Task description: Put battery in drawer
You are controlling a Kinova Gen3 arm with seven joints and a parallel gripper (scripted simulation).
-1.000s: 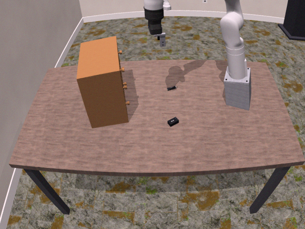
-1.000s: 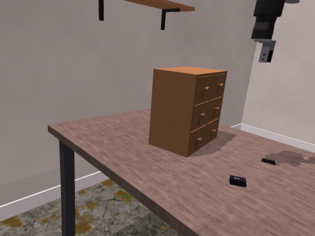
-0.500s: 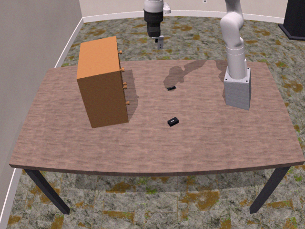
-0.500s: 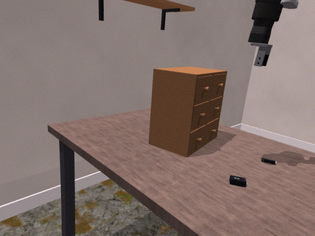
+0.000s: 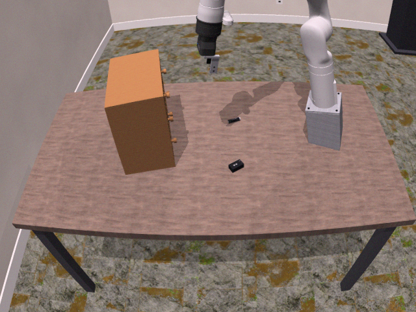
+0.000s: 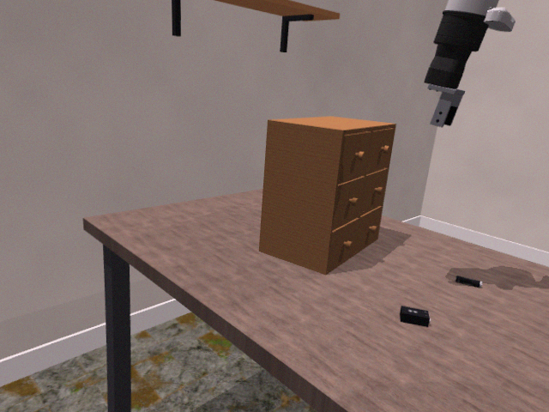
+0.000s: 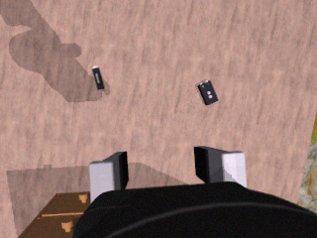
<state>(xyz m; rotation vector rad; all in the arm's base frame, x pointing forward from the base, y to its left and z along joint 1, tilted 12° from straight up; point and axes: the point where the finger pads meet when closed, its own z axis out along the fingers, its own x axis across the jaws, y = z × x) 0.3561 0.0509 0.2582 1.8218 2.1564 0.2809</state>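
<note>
Top view shows the nine-volt battery (image 5: pixel 236 165) lying flat on the desk (image 5: pixel 101 201), out in the open toward the middle, its two terminals facing sideways. It sits well apart from the chest (image 5: pixel 136 110), on the side the drawer fronts face. Farther back on the desk lies a small black cylinder (image 5: pixel 233 119), partly inside the shadow my arm casts.

My gripper (image 5: pixel 212 64) hangs high above the desk, near the top of the chest's front and off to one side of it. Its fingers are spread fully apart with nothing between them. Through the wrist view I look down past them at the battery (image 7: pixel 208 92), the cylinder (image 7: pixel 98 77) and a corner of the chest (image 7: pixel 54 218).

The chest stands upright near one end of the desk, with six knobbed drawers in three rows of two, all looking pushed in from the exterior view. My grey pedestal (image 5: pixel 324 130) stands on the opposite end.

The desk has a reddish-brown wood grain and dark legs (image 6: pixel 117 328). The floor (image 5: pixel 201 268) is mottled grey stone with rust and green patches. Plain beige walls (image 6: pixel 133 111) have a white baseboard, and a wooden shelf (image 6: pixel 283 8) on black brackets hangs above.
</note>
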